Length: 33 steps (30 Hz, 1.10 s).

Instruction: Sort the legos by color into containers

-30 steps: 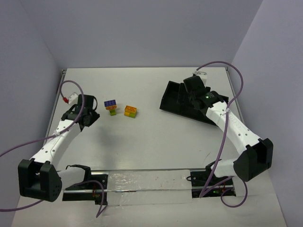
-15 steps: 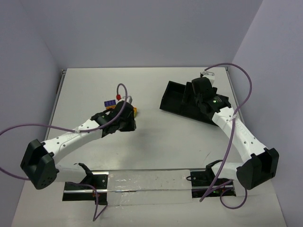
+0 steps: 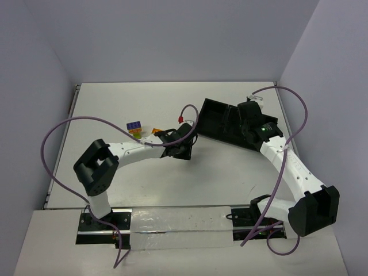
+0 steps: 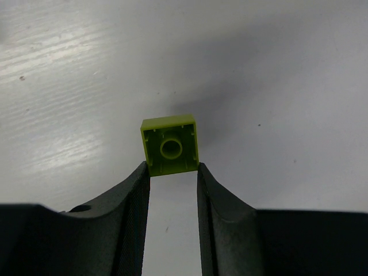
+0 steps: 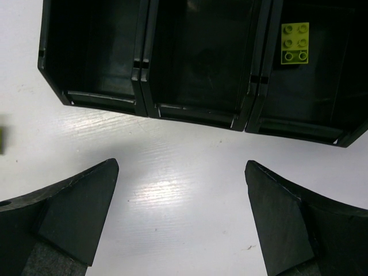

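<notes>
Lime brick glossy smooth plastic; black tray shiny plastic; table white, smooth, soft sheen.

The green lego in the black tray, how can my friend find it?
Find the long black tray with three square sections. In the right wrist view, its right-hand section holds the lime green lego, lying studs up. It is long with six studs, unlike the square green lego pinched by the left gripper.

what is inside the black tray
In the right wrist view, one lime green lego lies in the tray, rightmost compartment. The other two look empty; their far ends are out of frame.
</notes>
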Motion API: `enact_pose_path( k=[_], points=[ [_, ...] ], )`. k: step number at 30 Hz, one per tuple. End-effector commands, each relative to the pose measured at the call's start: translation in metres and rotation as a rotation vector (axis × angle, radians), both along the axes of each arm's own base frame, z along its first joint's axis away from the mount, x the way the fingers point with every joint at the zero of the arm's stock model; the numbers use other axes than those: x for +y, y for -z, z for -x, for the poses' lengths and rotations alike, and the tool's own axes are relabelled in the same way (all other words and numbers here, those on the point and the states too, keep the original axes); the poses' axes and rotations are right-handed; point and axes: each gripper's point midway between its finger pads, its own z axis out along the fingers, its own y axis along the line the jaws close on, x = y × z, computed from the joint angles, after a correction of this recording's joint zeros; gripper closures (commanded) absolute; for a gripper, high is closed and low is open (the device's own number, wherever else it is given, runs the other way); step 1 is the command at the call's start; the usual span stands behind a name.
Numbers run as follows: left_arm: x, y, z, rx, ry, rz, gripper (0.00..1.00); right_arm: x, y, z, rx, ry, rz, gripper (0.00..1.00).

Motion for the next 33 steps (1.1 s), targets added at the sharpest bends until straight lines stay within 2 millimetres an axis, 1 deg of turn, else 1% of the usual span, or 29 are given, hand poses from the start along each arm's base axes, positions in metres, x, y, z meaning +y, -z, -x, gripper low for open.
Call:
enact_pose_path(
  k=[1,2,3,4,5,6,9,12,14,16,17,18,19,20,21,22,23,24,25,26,27,29,31,32,33],
  points=[
    [-0.024,-0.004,-0.011,-0.034,0.026,0.015,0.71,0.001,-0.01,-0.001,-0.048,0.009,-0.033,0.02],
    [-0.028,-0.001,-0.009,-0.02,0.043,0.012,0.5,0.002,-0.009,0.0,-0.043,0.007,-0.033,0.02],
    [-0.028,0.002,-0.009,-0.015,0.044,0.006,0.5,0.002,-0.009,0.0,-0.043,0.007,-0.033,0.02],
    [-0.03,0.003,-0.006,-0.005,0.055,0.005,0.39,0.001,-0.009,0.0,-0.044,0.007,-0.034,0.02],
    [-0.03,0.006,-0.006,-0.002,0.056,-0.002,0.35,0.001,-0.008,-0.001,-0.042,0.005,-0.03,0.02],
    [-0.029,0.007,-0.005,-0.003,0.057,-0.009,0.26,0.002,-0.008,0.0,-0.041,0.004,-0.031,0.02],
    [-0.029,0.007,-0.005,-0.006,0.055,-0.016,0.12,0.002,-0.009,-0.001,-0.044,0.004,-0.033,0.02],
    [-0.029,-0.003,-0.008,-0.023,0.048,-0.011,0.1,0.003,-0.01,0.0,-0.042,-0.004,-0.037,0.02],
    [-0.022,-0.025,-0.012,-0.063,0.029,-0.016,0.1,0.007,-0.007,0.002,-0.035,-0.02,-0.05,0.02],
    [-0.013,-0.054,-0.015,-0.111,0.015,0.001,0.1,0.013,-0.003,0.005,-0.027,-0.047,-0.072,0.02],
    [-0.012,-0.055,-0.017,-0.113,0.01,0.001,0.1,0.013,-0.002,0.006,-0.025,-0.048,-0.073,0.02],
    [0.003,-0.08,-0.019,-0.141,-0.015,0.015,0.1,0.021,0.002,0.009,-0.022,-0.083,-0.085,0.02],
    [0.018,-0.09,-0.025,-0.152,-0.046,0.016,0.1,0.029,0.007,0.012,-0.015,-0.116,-0.102,0.02],
    [0.027,-0.097,-0.024,-0.158,-0.058,0.021,0.1,0.035,0.007,0.015,-0.016,-0.136,-0.109,0.02],
    [0.043,-0.112,-0.028,-0.171,-0.091,0.043,0.1,0.048,0.01,0.019,-0.012,-0.188,-0.127,0.02],
    [0.066,-0.121,-0.036,-0.177,-0.144,0.057,0.09,0.063,0.016,0.025,0.0,-0.241,-0.145,0.03],
    [0.09,-0.125,-0.045,-0.175,-0.2,0.062,0.09,0.075,0.022,0.031,0.015,-0.283,-0.157,0.03],
    [0.105,-0.14,-0.047,-0.196,-0.233,0.091,0.08,0.088,0.026,0.032,0.018,-0.332,-0.168,0.03],
    [0.108,-0.138,-0.044,-0.186,-0.232,0.09,0.08,0.099,0.026,0.038,0.022,-0.371,-0.17,0.03],
    [0.137,-0.148,-0.054,-0.207,-0.309,0.098,0.03,0.12,0.034,0.043,0.031,-0.452,-0.152,0.03],
    [0.155,-0.15,-0.06,-0.214,-0.36,0.087,0.01,0.138,0.041,0.049,0.042,-0.518,-0.135,0.03],
    [0.181,-0.157,-0.064,-0.241,-0.428,0.069,0.01,0.166,0.054,0.057,0.071,-0.611,-0.065,0.03],
    [0.195,-0.158,-0.068,-0.25,-0.468,0.057,0.01,0.179,0.066,0.058,0.097,-0.647,-0.017,0.03],
    [0.198,-0.158,-0.068,-0.25,-0.477,0.055,0.01,0.186,0.069,0.057,0.101,-0.661,-0.003,0.03],
    [0.2,-0.158,-0.068,-0.25,-0.484,0.055,0.01,0.192,0.077,0.054,0.116,-0.674,0.015,0.02]
  ],
)
